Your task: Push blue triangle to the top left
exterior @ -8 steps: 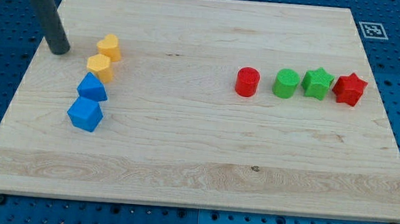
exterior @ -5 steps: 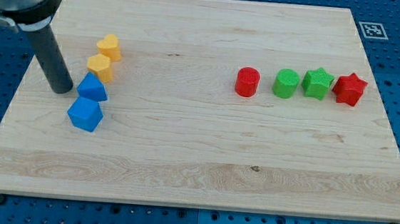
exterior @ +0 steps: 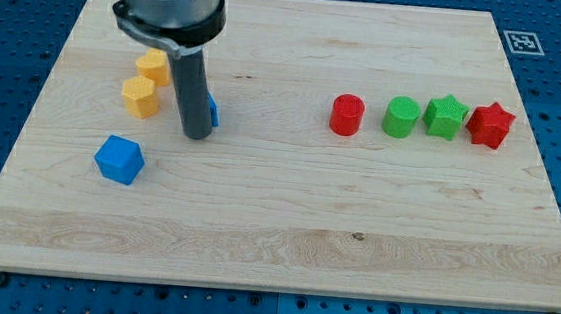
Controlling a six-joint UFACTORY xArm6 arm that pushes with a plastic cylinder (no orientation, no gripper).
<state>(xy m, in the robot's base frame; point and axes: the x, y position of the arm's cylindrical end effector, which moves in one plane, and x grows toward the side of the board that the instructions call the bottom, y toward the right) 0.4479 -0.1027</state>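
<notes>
No pincer here: my tip (exterior: 195, 133) is a bare rod end, so nothing opens or holds. It rests on the desk (exterior: 273, 247), touching the blue triangle (exterior: 211, 110), which peeks out at the rod's right, mostly hidden. That block lies right of the two orange blocks (exterior: 141, 96), well short of the top left corner. I judge the push barely begun; the triangle must go up and leftward.

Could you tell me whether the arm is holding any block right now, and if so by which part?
Nothing is held: the arm ends in a rod. My tip stands at the view's left side of the blue triangle, mostly hiding it; contact cannot be told.
</notes>
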